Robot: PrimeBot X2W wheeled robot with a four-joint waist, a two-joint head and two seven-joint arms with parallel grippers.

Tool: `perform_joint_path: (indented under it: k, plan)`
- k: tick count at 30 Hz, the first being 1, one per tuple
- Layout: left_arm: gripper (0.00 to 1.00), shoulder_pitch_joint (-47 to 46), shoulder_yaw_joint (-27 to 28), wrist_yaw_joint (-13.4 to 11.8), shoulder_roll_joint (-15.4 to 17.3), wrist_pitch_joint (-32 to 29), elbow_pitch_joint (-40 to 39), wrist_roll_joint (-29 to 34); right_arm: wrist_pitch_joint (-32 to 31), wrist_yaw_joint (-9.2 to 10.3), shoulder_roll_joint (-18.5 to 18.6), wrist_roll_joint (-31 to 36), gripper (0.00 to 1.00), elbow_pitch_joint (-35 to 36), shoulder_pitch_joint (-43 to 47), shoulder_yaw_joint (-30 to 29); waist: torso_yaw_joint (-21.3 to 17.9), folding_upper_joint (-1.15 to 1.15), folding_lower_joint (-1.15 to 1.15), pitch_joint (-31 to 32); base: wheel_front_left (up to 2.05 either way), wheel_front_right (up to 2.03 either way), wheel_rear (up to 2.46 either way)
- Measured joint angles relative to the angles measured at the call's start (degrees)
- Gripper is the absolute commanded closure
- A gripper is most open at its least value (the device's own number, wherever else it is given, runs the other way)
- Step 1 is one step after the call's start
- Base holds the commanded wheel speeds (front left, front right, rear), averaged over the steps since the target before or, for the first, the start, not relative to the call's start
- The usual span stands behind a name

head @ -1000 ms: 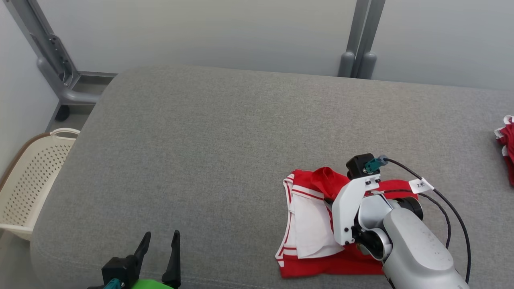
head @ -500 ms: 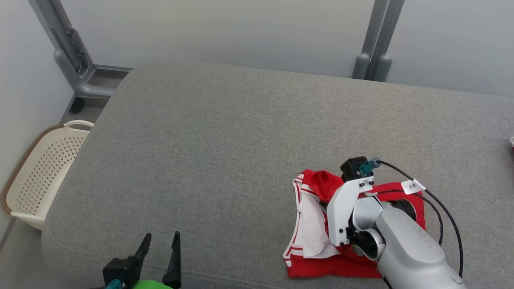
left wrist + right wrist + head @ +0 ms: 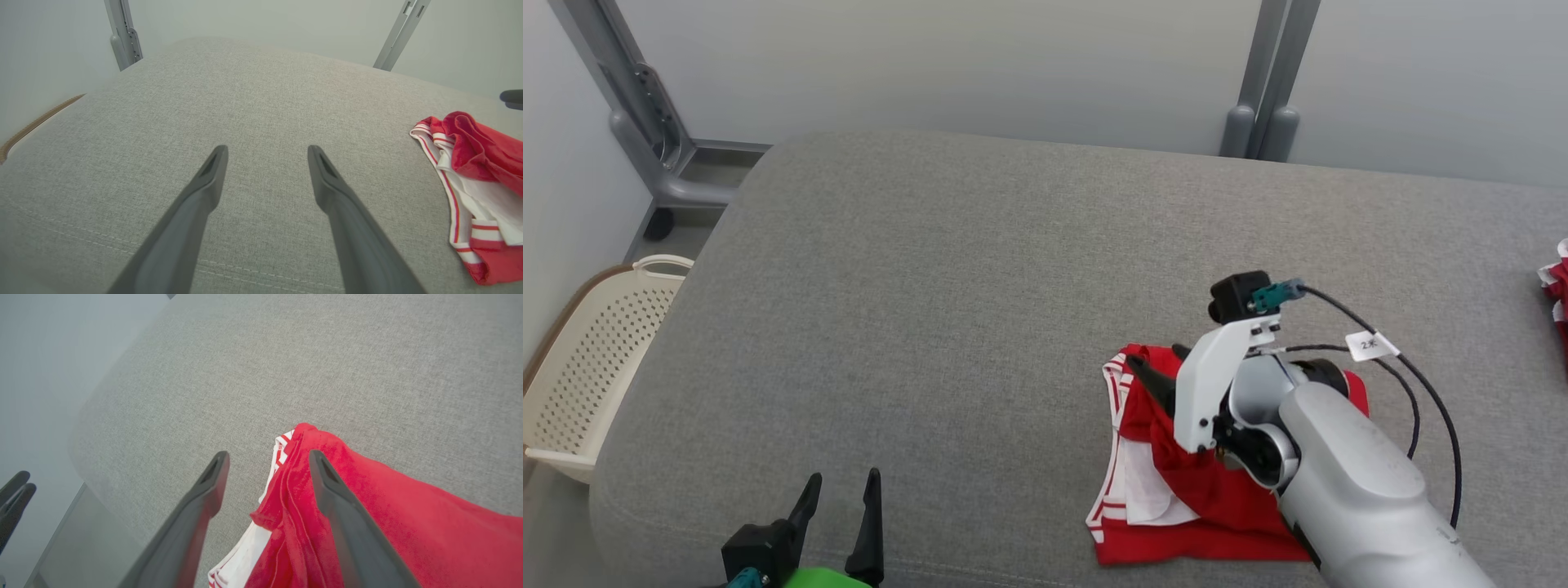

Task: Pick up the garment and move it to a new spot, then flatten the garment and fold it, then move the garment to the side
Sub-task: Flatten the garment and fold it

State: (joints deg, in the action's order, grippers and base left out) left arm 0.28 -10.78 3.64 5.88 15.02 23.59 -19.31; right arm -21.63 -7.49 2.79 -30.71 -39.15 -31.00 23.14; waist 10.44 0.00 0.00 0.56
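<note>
- Right gripper (image 3: 268, 454) has released and risen, fingers apart above the garment (image 3: 1217, 523), near right on the couch (image 3: 931, 286).
- Left gripper (image 3: 265, 149) idles apart, near left.
- Folding underway; next likely needs regripping an edge.

Red fabric garment (image 3: 1209, 541) (image 3: 486, 163) (image 3: 392, 514) with white panel and red-white striped trim. Loosely folded, top red layer rumpled. Flat on grey cushion (image 3: 931, 286).

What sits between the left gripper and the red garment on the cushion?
Nothing: the stretch of grey cushion from the left gripper to the garment is bare, as the head view and the left wrist view both show.
</note>
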Motion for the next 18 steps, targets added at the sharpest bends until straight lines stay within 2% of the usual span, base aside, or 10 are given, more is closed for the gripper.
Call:
perform_joint_path:
  k: [3, 8, 11, 12, 13, 14, 15, 18]
  plan:
    - [0.0, 0.0, 0.2, -0.1, 0.0, 0.0, -0.1, 0.0, 1.8, 0.0, 0.0, 1.8, 0.0, 0.7, -1.2, -2.8, -0.7, 0.0, 0.0, 0.2, 0.0, 0.0, 0.0]
    - [0.0, 0.1, 0.5, -0.1, 0.0, 0.0, -0.3, -0.1, 2.8, 0.0, 0.1, 10.8, 0.0, 0.6, -0.7, -9.5, -1.7, 0.0, 0.0, 1.0, 0.0, 0.0, 0.0]
    - [0.0, 0.3, 0.4, -0.1, 0.0, 0.0, -0.5, -0.1, 3.6, 0.0, 0.1, 16.7, 0.0, 1.6, 3.2, -13.5, -2.0, 0.0, 0.0, 1.5, 0.0, 0.0, 0.0]
    - [0.0, 0.3, 0.4, -0.1, 0.0, 0.0, -0.6, -0.1, 4.1, 0.0, 0.1, 18.4, 0.4, 2.0, 4.0, -14.0, -2.0, 0.0, 0.0, 1.4, 0.0, 0.0, 0.0]
    - [0.0, 0.3, 0.3, -0.1, 0.0, 0.0, -0.6, -0.1, 4.2, 0.0, 0.1, 19.8, 0.69, 2.3, 4.9, -14.3, -1.9, 0.0, 0.0, 1.4, 0.0, 0.0, 0.0]
    - [0.0, 0.3, 0.3, -0.1, 0.0, 0.0, -0.6, -0.1, 4.3, 0.0, 0.1, 20.7, 0.91, 2.5, 5.8, -14.5, -1.8, 0.0, 0.0, 1.4, 0.0, 0.0, 0.0]
    - [0.0, 0.3, 0.3, -0.1, 0.0, 0.0, -0.7, -0.1, 4.4, 0.0, 0.1, 21.5, 1.0, 2.7, 6.9, -14.3, -1.7, 0.0, 0.0, 1.3, 0.0, 0.0, 0.0]
    - [0.0, 0.3, 0.4, -0.1, 0.0, 0.0, -0.8, -0.1, 4.6, 0.0, 0.1, 23.2, 1.0, 3.0, 9.3, -13.4, -1.4, 0.0, 0.0, 1.1, 0.0, 0.0, 0.0]
